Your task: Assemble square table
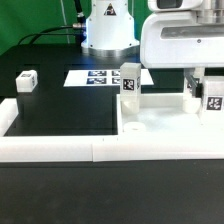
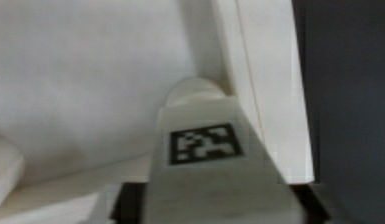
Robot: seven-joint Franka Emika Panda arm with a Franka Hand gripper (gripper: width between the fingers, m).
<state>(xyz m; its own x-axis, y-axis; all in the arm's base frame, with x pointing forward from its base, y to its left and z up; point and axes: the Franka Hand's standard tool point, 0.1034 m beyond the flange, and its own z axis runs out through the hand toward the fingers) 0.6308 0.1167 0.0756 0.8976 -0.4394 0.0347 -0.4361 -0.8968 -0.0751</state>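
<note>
Black work table (image 1: 60,115) fills most of the exterior view, with a green backdrop behind it and the arm's white base (image 1: 108,30) standing at the far edge. A low white border wall (image 1: 60,150) runs along the near side and turns back at the exterior view's left. The marker board (image 1: 100,77) lies flat just in front of the base. The white tabletop (image 1: 165,125) lies flat on the exterior view's right, tucked against the near stretch of the wall. One upright leg post (image 1: 130,85) stands at the tabletop's far corner on the exterior view's left, its tag facing the camera; whether it is seated in a hole cannot be told. A loose leg post (image 1: 26,80) sits on the black table well apart from the tabletop, near the exterior view's left edge. The gripper (image 1: 207,98) hangs over the far right part of the tabletop, clamped on a held leg post (image 1: 212,101) whose tag shows below the white wrist housing. In the wrist view the held leg post (image 2: 203,140) rises between the dark fingers (image 2: 121,203), tag toward the camera, filling the gap between them at the gripper (image 2: 215,205). Behind it lie the pale tabletop (image 2: 82,80) and a strip of black table (image 2: 345,90). Whether the post's far end touches the tabletop cannot be told.
</note>
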